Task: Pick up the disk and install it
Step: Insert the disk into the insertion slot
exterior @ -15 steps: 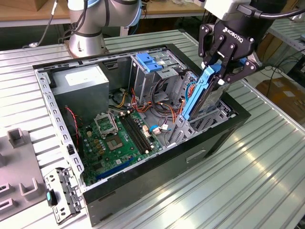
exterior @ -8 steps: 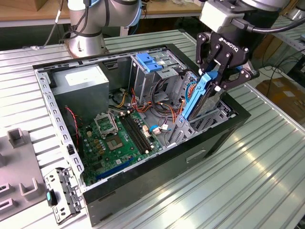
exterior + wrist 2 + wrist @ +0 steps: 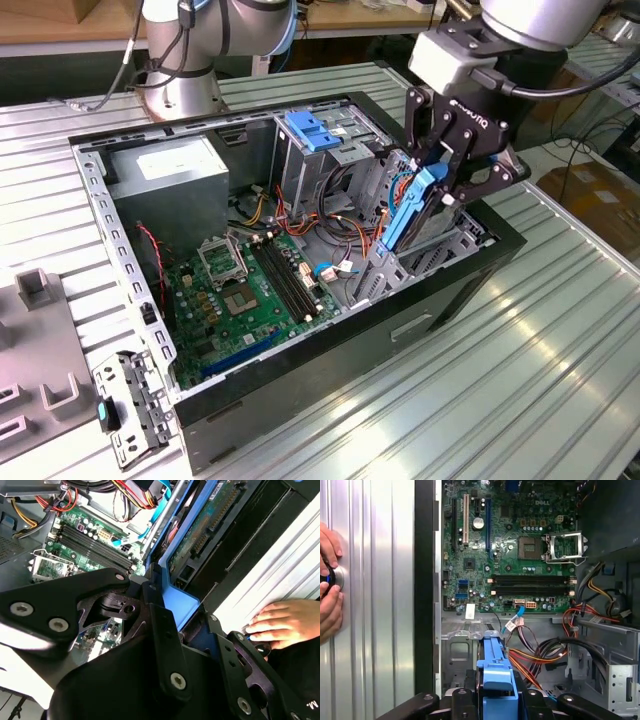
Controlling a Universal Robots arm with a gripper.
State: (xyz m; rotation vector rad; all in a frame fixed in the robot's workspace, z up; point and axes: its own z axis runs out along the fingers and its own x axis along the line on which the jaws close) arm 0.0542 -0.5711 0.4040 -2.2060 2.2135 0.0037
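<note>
**Pincer has the disk; seating it is what remains**

The pincer is closed on the disk and grips it by the upper end, with its black fingers either side of the blue plastic rail. So the pick-up is done.

The disk hangs steeply tilted over the drive cage, at the front end of the open computer case, the end toward the exterior view's right. Its lower end is down among the metal of the cage and its upper end stands well above the case's rim. In the second wrist view its green board side faces the case's front wall. I judge the install unfinished, since the disk is neither level nor sunk in. Whether its lower end already touches the cage I cannot tell.

Inside the case, the motherboard, the grey power box and a blue latch lie well apart from the disk.

The case rests on its side in the middle of a ribbed metal table. A grey tray sits at the table's edge on the exterior view's left, with a loose metal bracket just beside the case's near corner. A person's hand rests on the table beside the case, fingers around a small round knob.

The arm's base stands at the table's far edge. Beyond it are a wooden bench and, off the table's edge on the exterior view's right, a cardboard box.
</note>
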